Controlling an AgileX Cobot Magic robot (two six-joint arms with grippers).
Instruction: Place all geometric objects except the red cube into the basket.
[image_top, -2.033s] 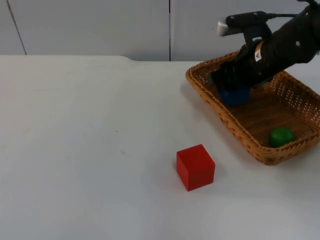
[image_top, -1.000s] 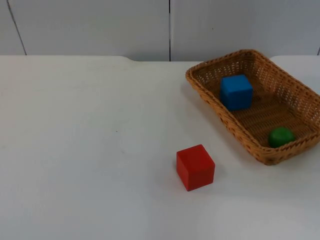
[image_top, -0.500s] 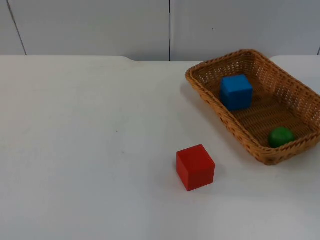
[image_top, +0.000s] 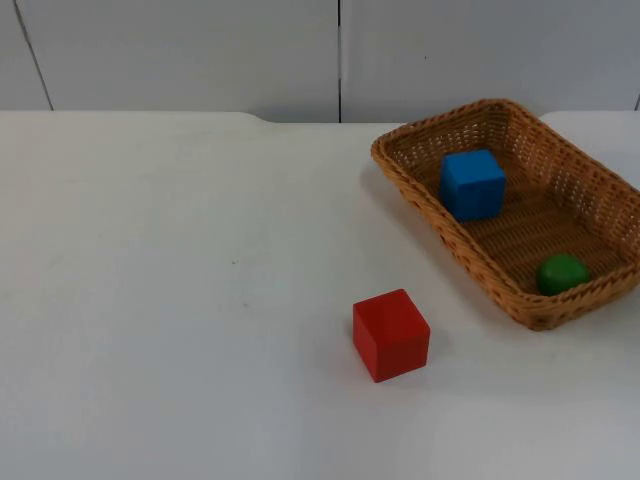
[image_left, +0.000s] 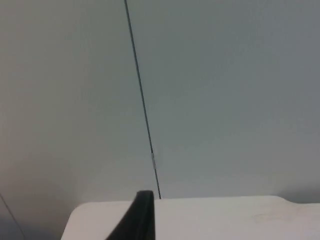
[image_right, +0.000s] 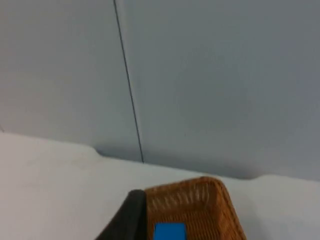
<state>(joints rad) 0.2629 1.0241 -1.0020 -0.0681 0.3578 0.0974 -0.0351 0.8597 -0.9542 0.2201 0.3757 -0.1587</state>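
Blue cube (image_top: 472, 184) and green ball (image_top: 562, 273) lay inside wicker basket (image_top: 420, 176), cube at far end, ball at near end. Red cube (image_top: 390, 334) sat on white table (image_top: 180, 300), near basket's front left. Left tool (image_left: 137, 217) and right tool (image_right: 125, 217) raised facing grey partition wall (image_left: 225, 90); finger state impossible to tell.

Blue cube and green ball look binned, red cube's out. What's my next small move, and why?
Probably none: hold both arms back. The blue cube and green ball lie inside the basket; the red cube stands alone on the table, where it belongs, so the job looks done.
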